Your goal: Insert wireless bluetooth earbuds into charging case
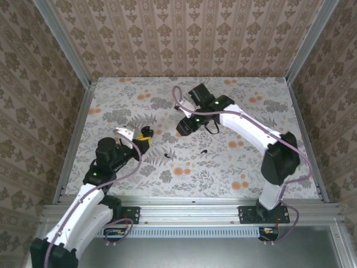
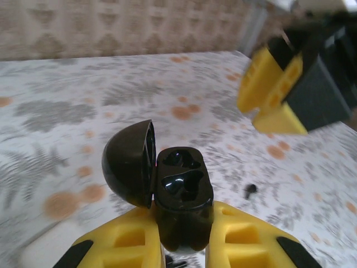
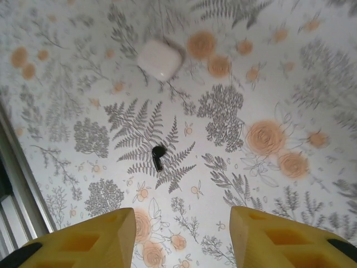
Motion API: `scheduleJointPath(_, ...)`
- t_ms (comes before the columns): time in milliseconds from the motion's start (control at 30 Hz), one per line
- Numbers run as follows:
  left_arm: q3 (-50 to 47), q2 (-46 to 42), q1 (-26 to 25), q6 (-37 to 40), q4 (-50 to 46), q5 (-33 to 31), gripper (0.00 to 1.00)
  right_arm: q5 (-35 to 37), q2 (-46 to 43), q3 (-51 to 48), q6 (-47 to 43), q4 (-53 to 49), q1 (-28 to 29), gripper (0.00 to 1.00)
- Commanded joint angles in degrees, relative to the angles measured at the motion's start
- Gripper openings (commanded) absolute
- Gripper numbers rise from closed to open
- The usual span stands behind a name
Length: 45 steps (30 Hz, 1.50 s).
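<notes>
The left end effector (image 2: pixel 184 231) is clenched on the base of the open black charging case (image 2: pixel 183 187). It holds the case over the left-centre of the worktop (image 1: pixel 240 106), both sockets empty. A black earbud (image 3: pixel 158 156) lies on the worktop below the released right end effector (image 3: pixel 181 218). It looks tiny, light and glossy, so probably slippery; pinch its stem. A white pebble-shaped case (image 3: pixel 159 58) lies nearby, not in the way.

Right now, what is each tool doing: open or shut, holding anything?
Left tool: shut on the black charging case, lid open.
Right tool: open, holding nothing.
</notes>
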Motion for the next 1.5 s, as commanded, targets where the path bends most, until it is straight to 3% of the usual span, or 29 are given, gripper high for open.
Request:
scheduleJointPath(0, -1.1, -4.9, 3.6, -5.3, -4.6, -4.3, 0.09, 3.0, 7.5, 8.2, 3.1, -11.3, 2.4, 0.48)
scheduleJointPath(300, -0.5, -9.2, 7.0, -6.2, -11.5, -9.8, 0.08, 4.9, 23.9, 24.7, 3.4, -18.7, 5.6, 0.48)
scheduleJointPath(500, -0.5, -11.7, 8.1, -6.3, -14.0, -12.1, 0.08, 6.7, 30.3, 32.4, 2.5, -23.1, 6.8, 0.48)
scheduleJointPath(1467, -0.5, -12.0, 9.4, -6.8, -14.9, -12.2, 0.08, 7.6, 39.8, 38.8, -2.2, -28.2, 12.8, 0.47)
